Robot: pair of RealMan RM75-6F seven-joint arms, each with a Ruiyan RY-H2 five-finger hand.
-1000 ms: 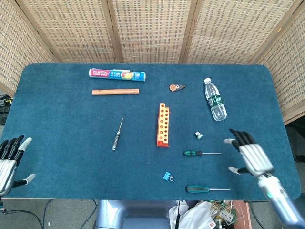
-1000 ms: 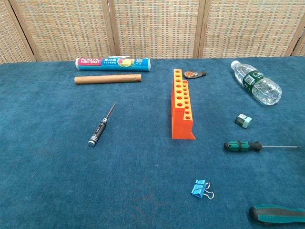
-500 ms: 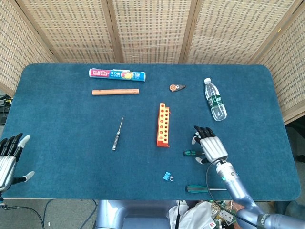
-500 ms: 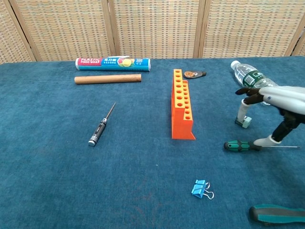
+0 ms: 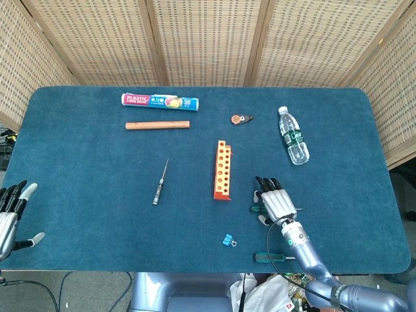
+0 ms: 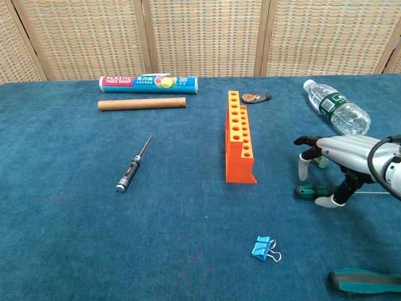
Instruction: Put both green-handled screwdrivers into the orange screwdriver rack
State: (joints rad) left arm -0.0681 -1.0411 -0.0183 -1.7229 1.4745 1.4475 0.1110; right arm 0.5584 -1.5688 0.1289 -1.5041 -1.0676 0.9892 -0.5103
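Note:
One green-handled screwdriver lies right of the orange rack, its shaft pointing right. My right hand hovers palm-down over its handle with fingers spread; the thumb tip sits on the cloth beside the handle, and the hand holds nothing. The second green-handled screwdriver lies near the table's front edge, partly behind my right forearm in the head view. The rack's holes look empty. My left hand is open at the front left corner, far from everything.
A blue binder clip lies in front of the rack. A black precision screwdriver lies left of it. A water bottle, plastic-wrap box, wooden rod and small black-orange tool sit further back.
My right hand has swept left from the table's right side and come low over the nearer-to-rack screwdriver's handle. The left hand has shifted slightly toward the left edge.

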